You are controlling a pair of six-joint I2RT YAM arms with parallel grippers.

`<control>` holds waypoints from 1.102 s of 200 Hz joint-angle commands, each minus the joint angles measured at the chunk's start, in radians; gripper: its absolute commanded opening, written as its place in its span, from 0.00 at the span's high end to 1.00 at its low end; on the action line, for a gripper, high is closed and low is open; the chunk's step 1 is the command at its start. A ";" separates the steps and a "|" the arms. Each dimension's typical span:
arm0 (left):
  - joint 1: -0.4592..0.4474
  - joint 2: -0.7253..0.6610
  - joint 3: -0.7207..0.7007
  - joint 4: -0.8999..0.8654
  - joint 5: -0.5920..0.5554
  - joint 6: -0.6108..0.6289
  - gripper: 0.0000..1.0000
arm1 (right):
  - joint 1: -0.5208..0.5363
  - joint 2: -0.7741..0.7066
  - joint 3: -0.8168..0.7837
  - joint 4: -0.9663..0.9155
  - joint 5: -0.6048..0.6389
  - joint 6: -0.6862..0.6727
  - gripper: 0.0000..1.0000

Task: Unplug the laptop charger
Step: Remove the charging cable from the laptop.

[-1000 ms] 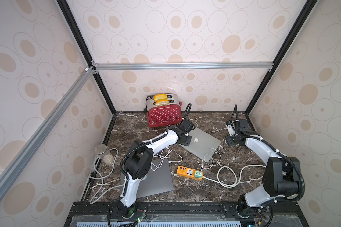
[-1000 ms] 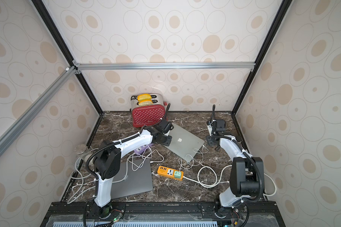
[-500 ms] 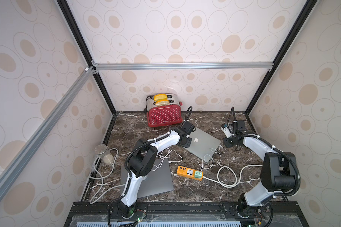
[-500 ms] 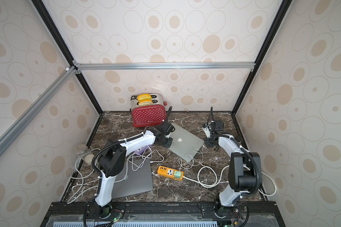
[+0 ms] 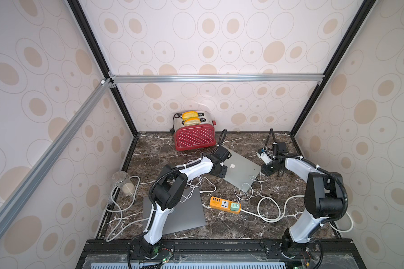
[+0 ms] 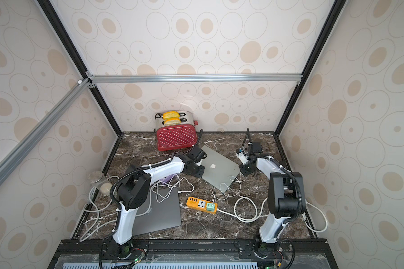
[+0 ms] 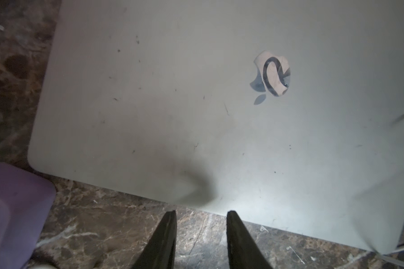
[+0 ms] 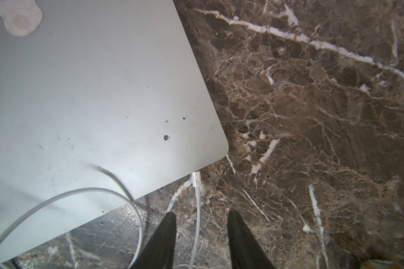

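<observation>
Silver laptop, lid closed, lay flat on the marble desk; the white charger plug sat in its edge beside one corner, its cable trailing across the desk. Right fingers were parted, gripping nothing, one either side of that cable just short of the plug. Left fingers were likewise parted and empty, over bare desk at the laptop's adjoining edge

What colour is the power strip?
Orange power strip, clearest in a top view.

end effectors both low, slightly parted
</observation>
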State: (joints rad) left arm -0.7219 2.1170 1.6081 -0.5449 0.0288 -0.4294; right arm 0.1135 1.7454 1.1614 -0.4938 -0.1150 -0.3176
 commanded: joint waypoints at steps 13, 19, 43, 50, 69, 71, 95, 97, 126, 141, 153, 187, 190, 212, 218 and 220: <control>-0.008 0.000 -0.014 0.008 0.015 -0.026 0.62 | 0.027 0.051 0.024 -0.043 0.008 -0.036 0.60; -0.008 0.000 -0.016 0.008 0.017 -0.028 0.62 | 0.033 0.062 0.028 -0.042 0.024 -0.037 0.60; -0.008 -0.005 -0.025 0.017 0.021 -0.032 0.62 | 0.046 0.091 0.036 -0.038 0.048 -0.039 0.60; -0.008 -0.005 -0.025 0.019 0.022 -0.034 0.62 | 0.047 0.097 0.036 -0.033 0.056 -0.039 0.61; -0.008 -0.003 -0.027 0.020 0.026 -0.032 0.62 | 0.048 0.102 0.035 -0.023 0.081 -0.038 0.61; -0.007 -0.003 -0.026 0.019 0.026 -0.032 0.62 | 0.048 0.102 0.035 -0.023 0.082 -0.037 0.62; -0.009 -0.002 -0.025 0.020 0.027 -0.032 0.62 | 0.048 0.110 0.037 -0.018 0.101 -0.042 0.63; -0.008 -0.002 -0.025 0.019 0.026 -0.032 0.62 | 0.048 0.110 0.037 -0.019 0.102 -0.042 0.63; -0.009 -0.001 -0.026 0.021 0.031 -0.034 0.62 | 0.048 0.123 0.045 -0.006 0.104 -0.037 0.64; -0.008 0.000 -0.030 0.021 0.033 -0.034 0.61 | 0.048 0.133 0.053 -0.005 0.097 -0.038 0.64; -0.008 -0.002 -0.033 0.021 0.032 -0.032 0.61 | 0.048 0.143 0.063 -0.008 0.093 -0.041 0.65; -0.009 0.001 -0.034 0.021 0.031 -0.031 0.61 | 0.048 0.163 0.085 -0.018 0.084 -0.048 0.70; -0.008 0.001 -0.034 0.020 0.031 -0.031 0.61 | 0.048 0.163 0.085 -0.018 0.083 -0.049 0.70; -0.008 0.005 -0.030 0.020 0.035 -0.031 0.61 | 0.048 0.167 0.087 -0.014 0.084 -0.052 0.73; -0.008 0.006 -0.030 0.021 0.035 -0.031 0.61 | 0.048 0.168 0.088 -0.015 0.085 -0.056 0.74; -0.008 0.006 -0.030 0.021 0.036 -0.031 0.61 | 0.048 0.169 0.087 -0.015 0.086 -0.056 0.74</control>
State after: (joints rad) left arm -0.7219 2.1170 1.5745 -0.5144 0.0628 -0.4488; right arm 0.1585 1.8969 1.2274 -0.4911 -0.0212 -0.3477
